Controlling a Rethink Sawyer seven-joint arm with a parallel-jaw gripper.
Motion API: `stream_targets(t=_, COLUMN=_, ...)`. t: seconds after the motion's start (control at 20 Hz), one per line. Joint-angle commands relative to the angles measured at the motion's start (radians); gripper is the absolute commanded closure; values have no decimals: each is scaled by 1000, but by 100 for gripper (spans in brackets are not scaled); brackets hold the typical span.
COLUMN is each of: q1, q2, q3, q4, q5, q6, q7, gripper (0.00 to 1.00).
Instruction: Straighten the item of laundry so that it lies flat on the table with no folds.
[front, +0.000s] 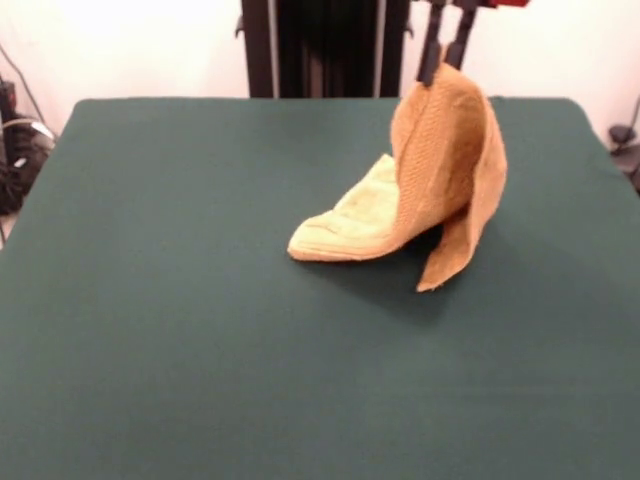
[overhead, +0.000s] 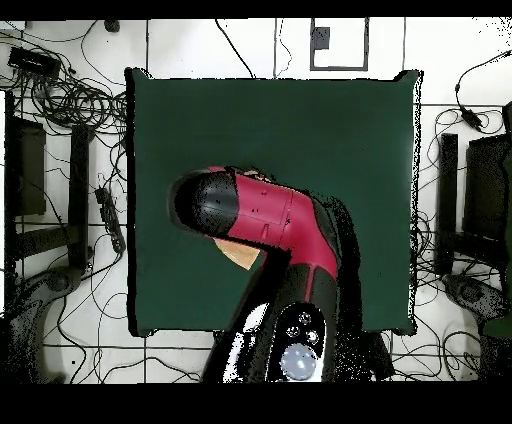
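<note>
Green table (front: 180, 330) before a white wall. Gripper (front: 446, 62) pinches the towel (front: 445, 170) at its 12 o'clock peak; the towel hangs upright, a folded corner trailing on the cloth toward 8 o'clock.

Matt dark green cloth over the table (front: 180, 330), smooth and even. Soft orange-tan terry on the towel (front: 445, 160), nubby and rough, paler on the underside, with flatter woven bands near one edge. Glossy red and black plastic shell on the arm (overhead: 265, 215).
</note>
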Motion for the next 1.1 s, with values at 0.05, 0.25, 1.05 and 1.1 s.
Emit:
stream_targets(t=0.05, q1=-41, q2=42, q3=145, q4=28, q5=-56, q6=0, q7=16, gripper=100)
stream_targets(t=0.25, q1=-202, q2=15, q3=268, q4=177, q5=-67, q6=-170, q7=-115, gripper=100)
stream_targets(t=1.05, q1=-629, q2=-5, q3=513, q4=302, q5=-383, q6=-284, q7=-180, gripper=100)
stream_targets(t=1.1, q1=-643, q2=-18, q3=519, q4=312, q5=-405, q6=-292, q7=-170, gripper=100)
